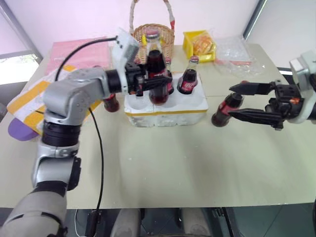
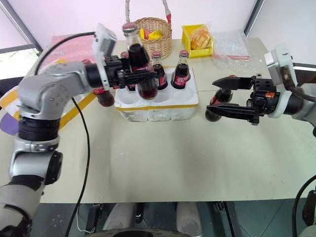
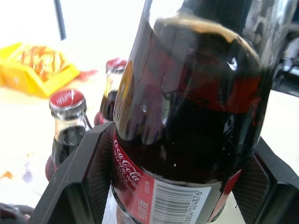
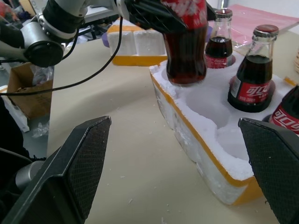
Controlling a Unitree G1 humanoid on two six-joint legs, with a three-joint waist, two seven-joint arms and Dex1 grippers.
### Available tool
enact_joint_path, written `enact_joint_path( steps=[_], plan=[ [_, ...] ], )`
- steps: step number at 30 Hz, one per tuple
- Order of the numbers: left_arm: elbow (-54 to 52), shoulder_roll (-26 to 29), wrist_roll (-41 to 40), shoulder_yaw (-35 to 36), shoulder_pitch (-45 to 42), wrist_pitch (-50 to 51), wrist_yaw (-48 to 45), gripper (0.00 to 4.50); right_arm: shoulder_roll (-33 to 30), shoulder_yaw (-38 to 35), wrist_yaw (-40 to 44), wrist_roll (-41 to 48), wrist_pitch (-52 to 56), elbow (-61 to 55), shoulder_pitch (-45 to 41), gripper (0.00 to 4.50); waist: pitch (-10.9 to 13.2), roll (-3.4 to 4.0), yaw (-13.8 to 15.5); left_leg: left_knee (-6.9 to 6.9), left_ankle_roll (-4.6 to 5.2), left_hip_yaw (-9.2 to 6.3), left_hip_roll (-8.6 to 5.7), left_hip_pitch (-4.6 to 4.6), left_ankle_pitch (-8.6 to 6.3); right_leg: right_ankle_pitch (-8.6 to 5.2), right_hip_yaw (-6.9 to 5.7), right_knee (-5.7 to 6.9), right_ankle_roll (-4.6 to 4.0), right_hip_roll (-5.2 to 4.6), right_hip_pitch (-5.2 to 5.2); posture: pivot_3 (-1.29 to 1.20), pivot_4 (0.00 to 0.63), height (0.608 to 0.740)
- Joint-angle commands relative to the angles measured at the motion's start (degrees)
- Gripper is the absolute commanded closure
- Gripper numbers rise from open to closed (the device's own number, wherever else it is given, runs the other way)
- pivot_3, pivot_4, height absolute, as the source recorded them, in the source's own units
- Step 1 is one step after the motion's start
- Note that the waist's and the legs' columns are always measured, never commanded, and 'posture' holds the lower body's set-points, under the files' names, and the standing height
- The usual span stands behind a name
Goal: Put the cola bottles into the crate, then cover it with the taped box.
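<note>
Cola bottle (image 1: pixel 157 74) is clamped in the left gripper (image 1: pixel 146 81), raised above the crate (image 1: pixel 165 106). At three o'clock, the right gripper (image 1: pixel 247 101) hangs spread, empty.

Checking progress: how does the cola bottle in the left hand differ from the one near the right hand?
The held bottle is upright in the left hand, lifted over the crate. The other bottle stands on the table beside the open right hand, ungripped. Both are dark cola with red labels.
</note>
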Motion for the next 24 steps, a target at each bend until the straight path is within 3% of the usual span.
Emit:
enact_joint_path(
  steps=[1,12,24],
  plan=[
    [0.09,-2.10,4.39,-0.90,-3.47,-4.00,2.58,1.69,-0.20,-2.56,-1.52,0.67,-0.89,-1.76,-0.15,0.00,0.00,-0.01,0.10,0.00,0.00,0.00,0.00,-0.01,0.00,0.00,0.01,-0.01,0.00,0.00,0.00,0.00,0.150,0.738],
    [7.27,-10.84,13.08,-3.39,-4.06,-11.67,5.27,1.69,0.06,-2.47,-2.90,0.96,-1.41,-2.33,0.77,0.00,0.01,-0.01,0.28,0.03,0.00,0.02,-0.04,-0.01,0.00,0.03,0.03,-0.02,0.03,-0.02,0.02,0.00,0.150,0.738],
    [9.27,-12.93,16.55,-4.98,0.33,-9.78,6.95,1.69,0.26,-1.99,-3.83,0.65,-2.06,-1.79,1.19,0.00,0.00,0.00,0.24,0.05,0.00,0.01,-0.04,-0.01,0.00,0.03,0.03,-0.01,0.05,-0.02,0.03,0.00,0.150,0.738]
  ],
)
